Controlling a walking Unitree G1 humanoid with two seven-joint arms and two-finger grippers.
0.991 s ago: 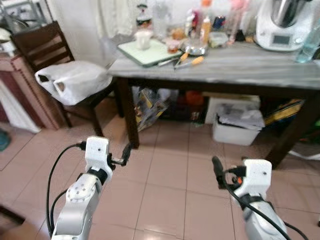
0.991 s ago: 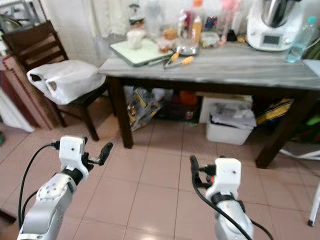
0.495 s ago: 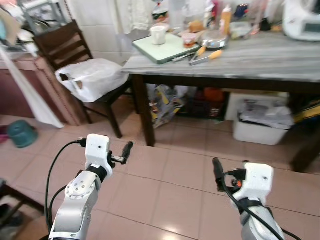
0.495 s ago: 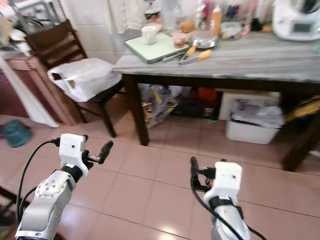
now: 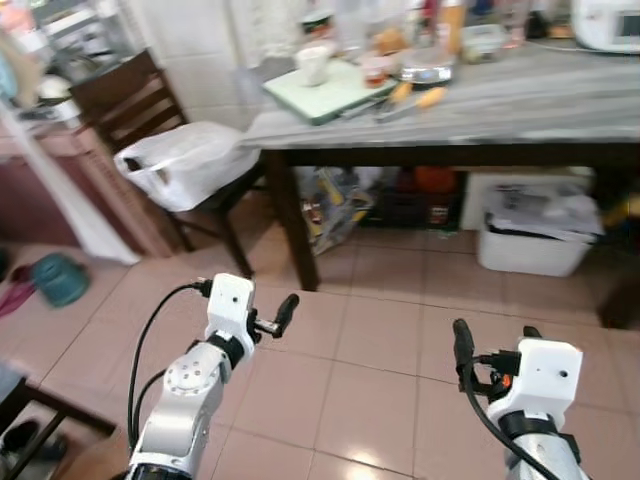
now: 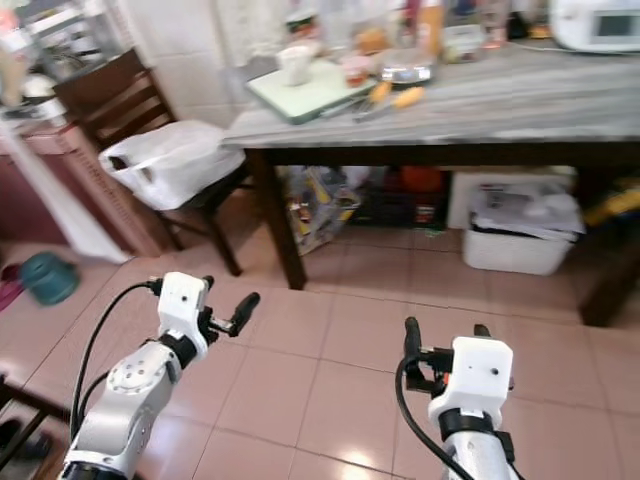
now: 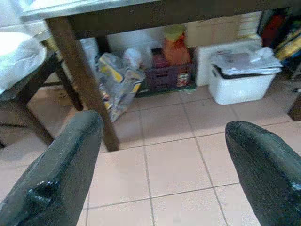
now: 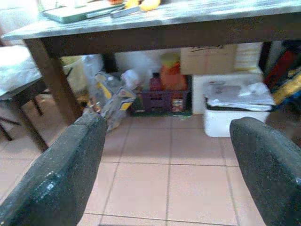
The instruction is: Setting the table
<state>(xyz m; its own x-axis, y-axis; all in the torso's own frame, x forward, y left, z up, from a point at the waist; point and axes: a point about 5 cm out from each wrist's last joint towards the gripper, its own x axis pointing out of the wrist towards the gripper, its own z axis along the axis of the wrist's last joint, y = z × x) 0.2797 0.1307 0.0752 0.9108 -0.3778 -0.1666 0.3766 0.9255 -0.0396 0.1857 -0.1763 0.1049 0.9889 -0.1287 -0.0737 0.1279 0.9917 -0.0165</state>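
Note:
A grey-topped table (image 5: 520,100) on dark legs stands ahead of me across the tiled floor. On it lie a pale green board (image 5: 325,88) with a white cup (image 5: 313,64), a metal bowl (image 5: 427,72), orange-handled utensils (image 5: 430,98) and blurred bottles along the back. My left gripper (image 5: 284,308) is held over the floor at about table-top height, well short of the table; it is open, with nothing between its fingers (image 7: 66,160). My right gripper (image 6: 445,332) is held at the same height, also open and holding nothing, fingers (image 8: 70,165) wide apart.
A dark wooden chair (image 5: 125,100) holding a white plastic bag (image 5: 185,165) stands left of the table. Under the table sit a white bin (image 5: 535,240), crates and a crumpled bag (image 5: 335,200). A teal object (image 5: 60,278) lies on the floor at left. Dark furniture (image 5: 30,410) is at my lower left.
The whole view has shifted as the camera moved: the table has slid up and to the right, and the teal object has come into view at left. Both arms keep the same open pose.

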